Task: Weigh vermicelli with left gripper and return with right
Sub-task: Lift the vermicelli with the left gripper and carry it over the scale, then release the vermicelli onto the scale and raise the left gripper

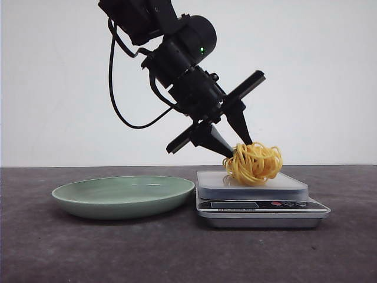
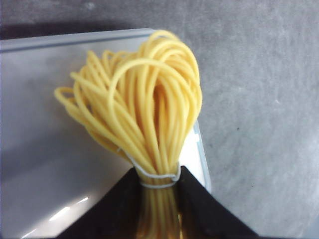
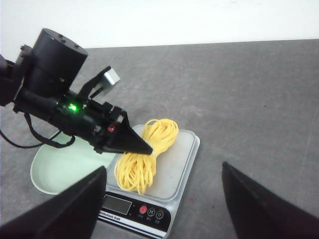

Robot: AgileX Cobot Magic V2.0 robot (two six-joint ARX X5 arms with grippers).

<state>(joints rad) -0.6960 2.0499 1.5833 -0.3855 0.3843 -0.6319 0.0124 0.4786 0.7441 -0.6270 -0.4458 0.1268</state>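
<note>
Table (image 1: 59,253): dark grey, matte, speckled.
Plate (image 1: 123,194): pale green, glossy, shallow, round; at 9 o'clock of scale.
Scale (image 1: 259,206): silver base, smooth grey platform, 1 display.
Left gripper (image 1: 235,147): black, 2 tapering fingers, clamped on vermicelli at its white tie.
Right gripper (image 3: 164,199): black fingers spread wide, holding nothing.
Vermicelli (image 1: 254,163): yellow looped strands, resting on scale platform, at 4 o'clock of left gripper tips.

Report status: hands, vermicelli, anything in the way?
Left hand shut on vermicelli, resting on scale. Right hand open, clear. Plate empty. Nothing blocking.
</note>
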